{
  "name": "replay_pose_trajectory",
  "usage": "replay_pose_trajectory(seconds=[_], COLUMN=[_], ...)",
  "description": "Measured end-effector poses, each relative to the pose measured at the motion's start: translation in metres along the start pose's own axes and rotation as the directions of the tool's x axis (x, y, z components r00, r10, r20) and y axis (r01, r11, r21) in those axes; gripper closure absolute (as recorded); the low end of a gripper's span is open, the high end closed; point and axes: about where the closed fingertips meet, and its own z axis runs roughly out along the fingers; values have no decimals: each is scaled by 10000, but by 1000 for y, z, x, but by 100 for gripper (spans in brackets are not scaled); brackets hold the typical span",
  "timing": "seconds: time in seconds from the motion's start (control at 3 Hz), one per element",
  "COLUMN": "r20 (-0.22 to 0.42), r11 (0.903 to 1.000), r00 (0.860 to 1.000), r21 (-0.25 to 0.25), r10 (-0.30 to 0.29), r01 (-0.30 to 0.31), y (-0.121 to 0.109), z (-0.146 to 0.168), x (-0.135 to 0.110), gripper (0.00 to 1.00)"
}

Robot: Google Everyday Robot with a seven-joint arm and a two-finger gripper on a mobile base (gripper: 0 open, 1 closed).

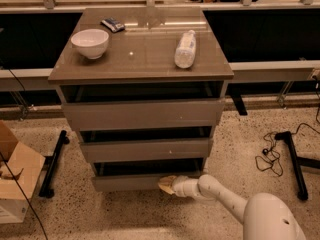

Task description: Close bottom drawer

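Camera view is showing my gripper (168, 185) touching the front of the bottom drawer (125, 183), which is sitting slightly pulled out at the cabinet's foot. I cannot tell whether the gripper is open or closed. I am judging this as the pushing step, calling next for a straight shove inward. A bowl (90, 42) and bottle (185, 49) are resting on the tabletop (140, 64). A box (15, 181) is sitting left, well apart. Nothing seems to be blocking the drawer.
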Motion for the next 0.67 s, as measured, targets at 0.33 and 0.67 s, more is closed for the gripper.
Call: replay_pose_trajectory(seconds=[0.33,0.67], r20=[61,63], r11=[9999,9999], r00=[9999,9999], r21=[-98,-114], r10=[-104,-101], r01=[104,101], y=[-4,-3], z=[5,6], x=[-8,-8], gripper=[5,0])
